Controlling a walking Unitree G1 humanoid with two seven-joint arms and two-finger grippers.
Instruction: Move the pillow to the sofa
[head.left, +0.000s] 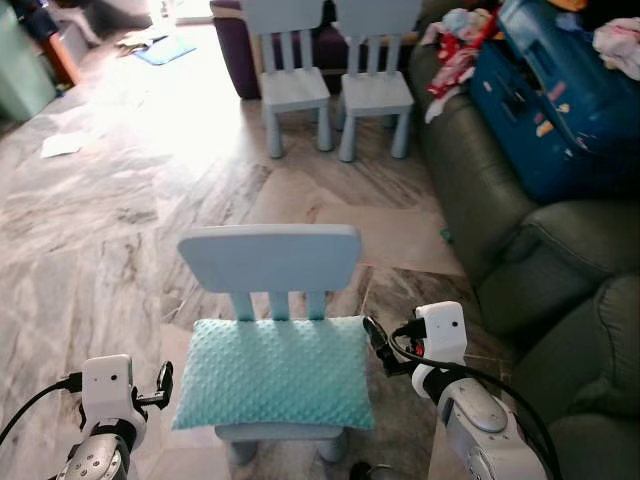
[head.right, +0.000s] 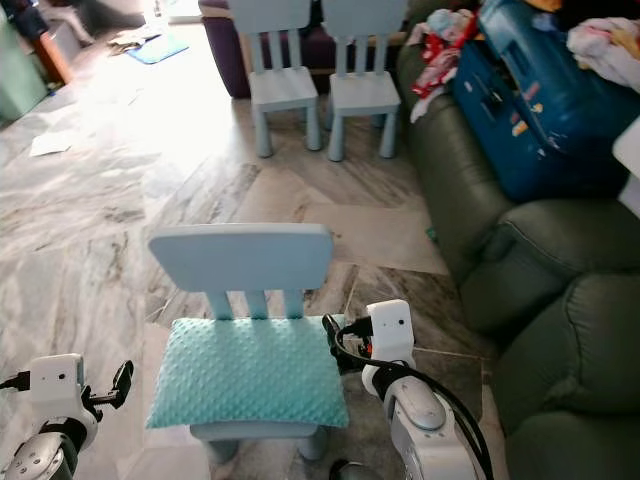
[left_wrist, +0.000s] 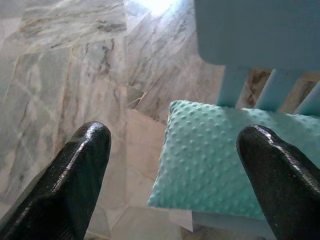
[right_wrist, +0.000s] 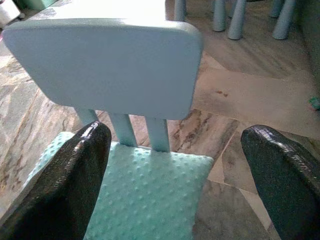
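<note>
On the seat of a small pale-blue plastic child's chair (head.left: 268, 262), at six o'clock in the head view, lies the mint-green dimpled fabric pillow (head.left: 273, 372), covering the seat up to the backrest slats. At the pillow's nine o'clock the left gripper (head.left: 163, 387) hangs just beside its edge, black fingers (left_wrist: 75, 180) spread wide and holding nothing. At the pillow's three o'clock the right gripper (head.left: 374, 345) sits close to the pillow's far corner, its fingers (right_wrist: 60, 185) likewise wide apart and empty. At three o'clock in the head view stands the dark grey-green leather sofa (head.left: 540, 270), carrying a blue suitcase (head.left: 560, 100). Two more pale-blue chairs (head.left: 335, 80) stand at twelve o'clock on the grey marble floor (head.left: 120, 220).
</note>
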